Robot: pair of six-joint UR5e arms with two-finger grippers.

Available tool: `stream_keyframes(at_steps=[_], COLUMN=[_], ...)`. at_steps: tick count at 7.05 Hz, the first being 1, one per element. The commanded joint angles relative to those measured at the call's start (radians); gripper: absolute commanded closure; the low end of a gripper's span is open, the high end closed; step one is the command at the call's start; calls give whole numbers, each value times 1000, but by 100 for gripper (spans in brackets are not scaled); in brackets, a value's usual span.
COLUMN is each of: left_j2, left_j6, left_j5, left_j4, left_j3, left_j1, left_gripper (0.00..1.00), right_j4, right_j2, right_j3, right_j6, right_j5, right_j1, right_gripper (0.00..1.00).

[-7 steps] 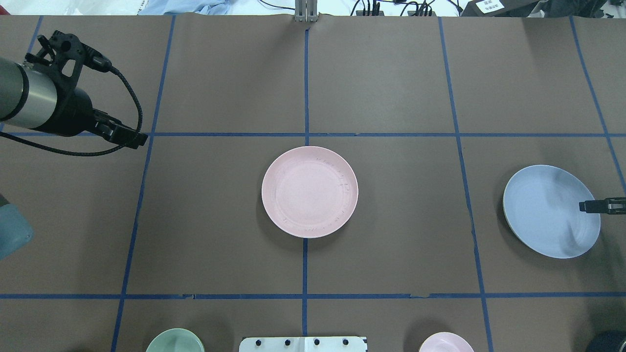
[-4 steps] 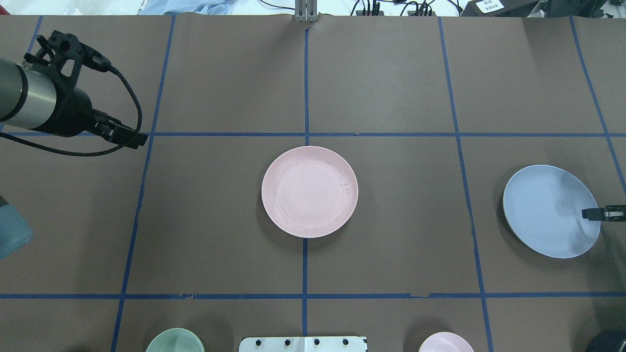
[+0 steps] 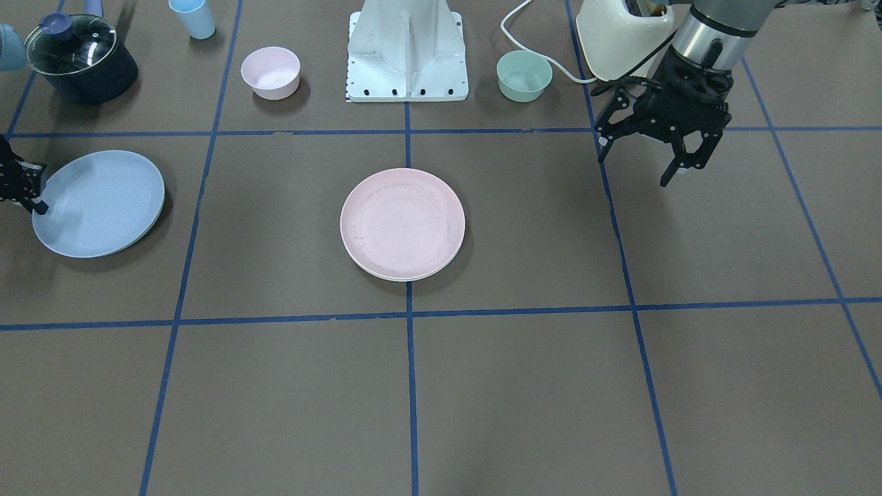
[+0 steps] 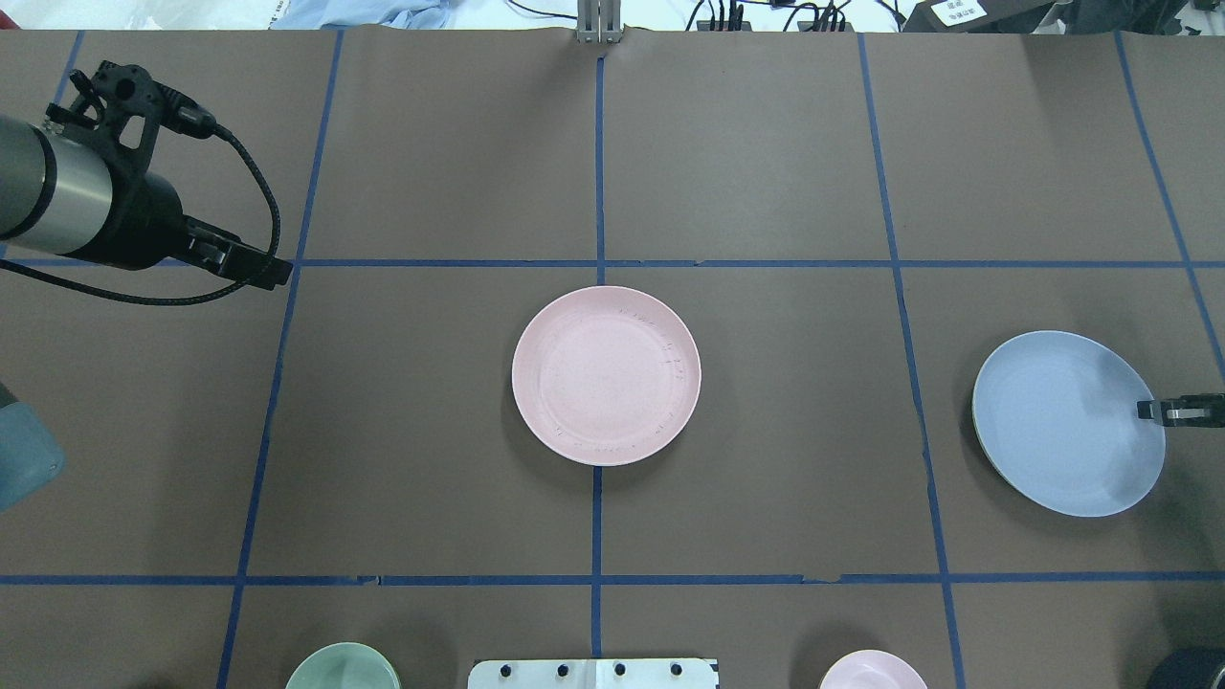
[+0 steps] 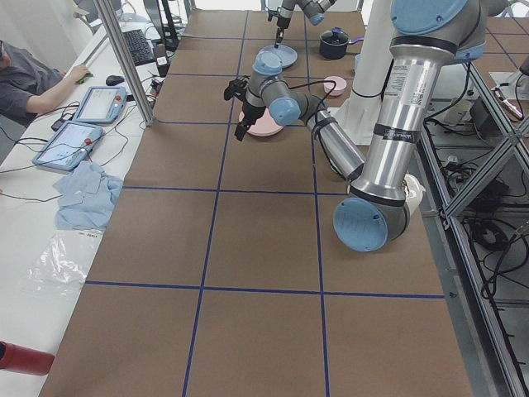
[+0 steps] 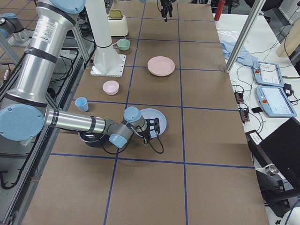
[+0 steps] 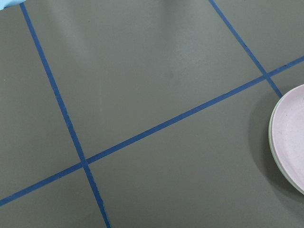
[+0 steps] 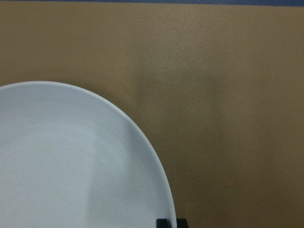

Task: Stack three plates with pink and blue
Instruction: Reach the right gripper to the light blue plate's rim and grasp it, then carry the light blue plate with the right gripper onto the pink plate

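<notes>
Pink plate [image 3: 402, 224] sits nearest us at the centre of the table [image 3: 524, 386], stacked on a cream plate [image 3: 404, 279] whose rim just shows beneath it. Blue plate [image 3: 98, 203] is well apart, toward the robot's right. The right gripper [image 4: 1148, 411] pinches its outer rim, and we cannot tell if it rests flat. Farther back the left gripper [image 3: 632, 172] hovers, fingers spread, holding nothing. Beyond, pink bowl [image 3: 270, 72] and green bowl [image 3: 524, 76] flank the robot base [image 3: 408, 55].

pink plate [image 4: 606, 375], blue plate [image 4: 1062, 421] — matt, perhaps plastic
</notes>
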State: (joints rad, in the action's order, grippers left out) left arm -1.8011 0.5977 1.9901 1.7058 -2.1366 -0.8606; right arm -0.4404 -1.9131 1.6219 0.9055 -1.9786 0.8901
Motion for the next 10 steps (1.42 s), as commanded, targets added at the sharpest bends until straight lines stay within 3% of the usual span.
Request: stream_keyframes(at_steps=[1,2,4,6,9,10], left_j2=[0,0,0,-1,0,0], left_j6=[1,1,2,2,4,4], left_j5=[-1,-1,-1,-1,-1,-1], left_j4=[0,0,0,0,0,0], left_j3=[1,1,1,1,0,1], left_j1=[0,0,0,0,0,0], left_gripper=[0,0,0,0,0,0], right_j4=[-9,-9,-75,-170,-549,-595], right_j2=[22,79,304,509,711,751], right_j3=[80,125,138,139,185,177], right_j6=[72,151,281,407,455,487], right_j5=[-55,-63,-62,-42,174,248], right_j1=[4,7,6,-67,-273,-339], right_gripper=[100,100,100,100,100,100])
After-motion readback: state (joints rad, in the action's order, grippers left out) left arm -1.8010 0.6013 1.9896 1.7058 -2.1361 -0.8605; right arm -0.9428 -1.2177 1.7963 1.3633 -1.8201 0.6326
